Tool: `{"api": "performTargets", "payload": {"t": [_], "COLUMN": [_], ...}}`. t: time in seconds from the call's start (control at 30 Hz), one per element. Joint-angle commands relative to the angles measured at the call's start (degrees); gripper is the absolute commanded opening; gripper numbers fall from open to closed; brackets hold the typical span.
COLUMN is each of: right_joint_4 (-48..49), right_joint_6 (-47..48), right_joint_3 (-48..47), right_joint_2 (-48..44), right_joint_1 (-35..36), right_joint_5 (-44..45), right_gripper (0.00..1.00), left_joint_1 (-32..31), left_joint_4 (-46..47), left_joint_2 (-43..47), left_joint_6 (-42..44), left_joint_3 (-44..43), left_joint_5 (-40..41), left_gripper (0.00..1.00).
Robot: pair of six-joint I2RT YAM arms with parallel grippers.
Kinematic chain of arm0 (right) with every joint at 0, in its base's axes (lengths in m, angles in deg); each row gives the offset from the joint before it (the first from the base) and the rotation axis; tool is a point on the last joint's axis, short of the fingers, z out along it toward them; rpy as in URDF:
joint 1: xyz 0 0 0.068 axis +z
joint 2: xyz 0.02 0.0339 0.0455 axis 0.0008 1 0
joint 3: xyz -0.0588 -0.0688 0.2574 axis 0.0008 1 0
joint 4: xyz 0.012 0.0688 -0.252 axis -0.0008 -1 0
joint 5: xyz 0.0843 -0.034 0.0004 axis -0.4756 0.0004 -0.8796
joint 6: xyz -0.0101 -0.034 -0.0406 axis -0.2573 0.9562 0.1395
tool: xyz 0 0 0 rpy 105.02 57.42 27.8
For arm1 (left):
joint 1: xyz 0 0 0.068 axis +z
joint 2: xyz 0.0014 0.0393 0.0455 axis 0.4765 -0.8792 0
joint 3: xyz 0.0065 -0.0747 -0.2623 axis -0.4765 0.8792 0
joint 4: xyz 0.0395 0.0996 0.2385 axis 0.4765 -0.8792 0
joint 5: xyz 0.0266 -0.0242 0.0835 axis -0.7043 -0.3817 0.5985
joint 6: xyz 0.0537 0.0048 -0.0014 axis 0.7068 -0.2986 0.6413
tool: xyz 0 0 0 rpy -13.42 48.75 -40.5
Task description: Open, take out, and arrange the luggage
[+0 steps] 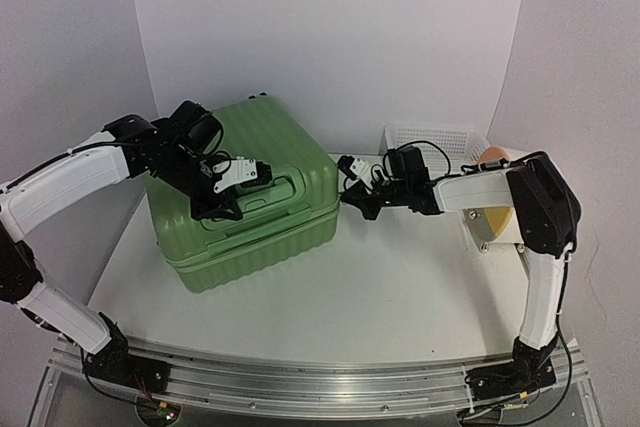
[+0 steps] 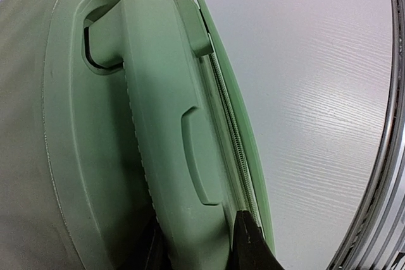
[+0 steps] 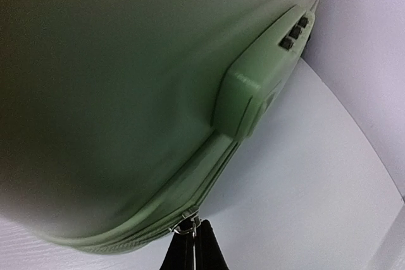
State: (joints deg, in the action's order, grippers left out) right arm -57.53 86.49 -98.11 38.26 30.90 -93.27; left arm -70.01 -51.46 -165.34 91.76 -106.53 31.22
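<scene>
The left gripper (image 1: 225,202) sits on top of the luggage (image 1: 260,237), its dark fingers (image 2: 253,245) closed on the handle (image 2: 164,112), one on each side of the near end. From there the handle runs straight away from the fingertips to its far socket. Just outside the right-hand finger, the zip (image 2: 237,156) runs away along the edge of the shell, with bare white table (image 1: 400,287) past it. The right gripper (image 1: 350,194) meets the luggage from its right side. Its fingers (image 3: 205,254) are pressed together, and the small metal zip pull (image 3: 186,225) is nipped at their tips, on the seam at the lower edge of the shell. Up and to the right of those tips, farther along the seam, a green lock block (image 3: 243,96) stands out from the shell, with dark dials at its far end. The luggage lies flat and closed on the table, between the two grippers. Behind the right gripper, toward the back wall, stands a white basket (image 1: 440,135). A cream cylinder (image 1: 498,219) shows beside it, partly hidden by the right arm.
</scene>
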Motion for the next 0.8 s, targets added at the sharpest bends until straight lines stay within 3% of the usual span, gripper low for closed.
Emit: {"api": "performTargets", "payload": {"t": [0.0,0.17,0.33,0.37,0.5,0.53,0.6,0.77], "right_joint_4": [14.64,14.94,21.37,22.33,27.15,27.68,27.72,27.72], "right_joint_6": [2.67,1.63,-4.9,-5.88,-10.07,-10.36,-10.34,-10.76], "right_joint_3": [-13.01,-19.98,-16.49,-14.96,-9.12,-8.32,-7.61,-7.06], "right_joint_2": [3.06,9.65,10.28,9.85,7.79,7.48,7.19,7.33], "right_joint_1": [-3.62,-1.15,-0.97,-0.97,-0.74,-0.63,-0.24,0.19], "right_joint_5": [4.36,1.2,1.58,1.48,0.72,0.7,0.54,0.48], "right_gripper": [0.0,0.0,0.0,0.0,0.0,0.0,0.0,0.0], "left_joint_1": [-1.78,-1.78,-1.78,-1.74,-0.69,0.01,2.06,7.97], "left_joint_4": [-17.43,-16.02,-13.22,-11.36,-2.73,-1.73,-1.28,-0.94], "left_joint_2": [2.13,2.35,2.64,2.8,3.83,3.63,2.58,0.89], "left_joint_6": [16.55,17.15,13.23,11.77,6.34,5.19,3.63,1.54], "left_joint_3": [3.52,2.09,0.17,-0.41,-4.67,-6.47,-11.15,-21.79], "left_joint_5": [-5.54,-6.81,-5.43,-4.37,-1.95,-2.21,-3.18,-5.53], "left_gripper": [0.0,0.0,0.01,0.06,0.64,0.72,0.8,0.82]}}
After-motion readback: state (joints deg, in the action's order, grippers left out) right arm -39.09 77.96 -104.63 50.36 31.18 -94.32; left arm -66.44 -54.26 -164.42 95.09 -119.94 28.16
